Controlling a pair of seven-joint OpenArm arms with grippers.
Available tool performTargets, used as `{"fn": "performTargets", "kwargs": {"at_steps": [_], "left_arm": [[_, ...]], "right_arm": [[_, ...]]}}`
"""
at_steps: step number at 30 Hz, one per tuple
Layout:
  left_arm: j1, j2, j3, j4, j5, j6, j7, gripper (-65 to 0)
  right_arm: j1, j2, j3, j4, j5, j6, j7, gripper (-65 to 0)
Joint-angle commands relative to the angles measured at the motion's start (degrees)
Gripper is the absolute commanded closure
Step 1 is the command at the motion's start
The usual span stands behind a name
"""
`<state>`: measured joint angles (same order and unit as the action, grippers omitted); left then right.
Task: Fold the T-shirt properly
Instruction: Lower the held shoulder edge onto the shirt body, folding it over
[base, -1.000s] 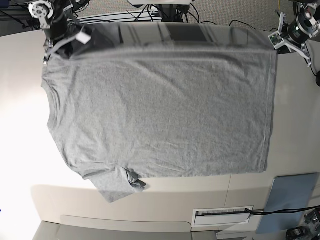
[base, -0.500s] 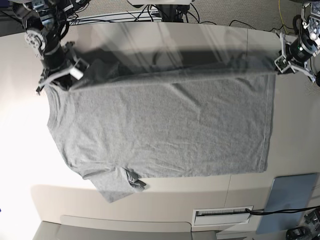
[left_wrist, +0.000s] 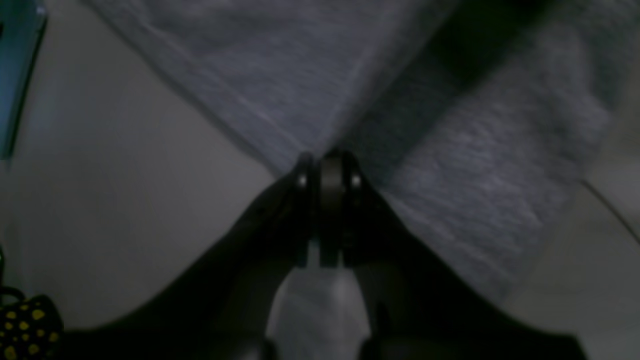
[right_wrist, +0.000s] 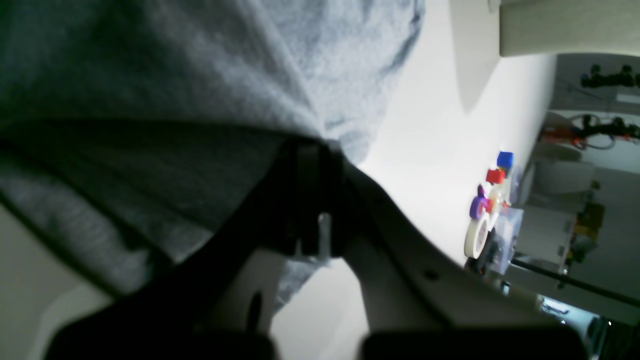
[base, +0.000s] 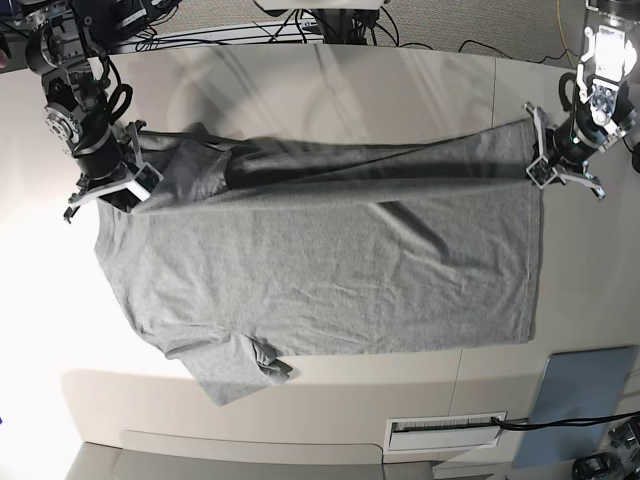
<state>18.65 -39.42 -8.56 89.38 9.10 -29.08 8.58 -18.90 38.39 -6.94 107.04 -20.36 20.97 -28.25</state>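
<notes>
Both jaws pinch T-shirt (base: 320, 270) edge (blue-grey pad (base: 580, 400) lies apart).

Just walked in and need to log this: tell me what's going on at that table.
A two-armed robot is folding a grey T-shirt spread on the table. The left gripper and the right gripper are each shut on a far corner, holding that edge lifted above the cloth. One sleeve lies crumpled at the near edge.

T-shirt (base: 330, 270) far edge carried nearer, both pincers shifted toward table middle
</notes>
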Motion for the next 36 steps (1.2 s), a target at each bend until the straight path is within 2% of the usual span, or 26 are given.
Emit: {"fn": "performTargets", "kwargs": {"at_steps": [1, 10, 16, 18, 36], "left_arm": [[-1.1, -1.4, -0.5, 0.3, -0.3, 0.9, -0.5, 0.0], [-6.2, -1.4, -0.6, -3.5, -0.2, 1.0, -0.4, 0.0], [-8.0, -1.4, -0.6, -3.5, 0.4, 3.8, -0.4, 0.0], [-8.4, -1.6, -0.6, -3.5, 1.8, 3.7, -0.4, 0.0], [-11.3, -1.6, -0.5, -3.5, 1.7, 3.5, -0.4, 0.0]], "right_arm": [[1.2, 1.1, -0.3, 0.4, -0.6, -1.0, -0.1, 0.0], [6.4, 1.1, -8.9, -1.4, -1.3, -1.2, -3.3, 0.0], [6.5, 1.1, -8.9, -1.4, -1.1, -1.1, -3.4, 0.0], [6.5, 1.1, -8.9, -1.4, -1.1, -1.1, -3.5, 0.0], [6.5, 1.1, -8.9, -1.4, -1.1, -1.1, -4.3, 0.0]]}}
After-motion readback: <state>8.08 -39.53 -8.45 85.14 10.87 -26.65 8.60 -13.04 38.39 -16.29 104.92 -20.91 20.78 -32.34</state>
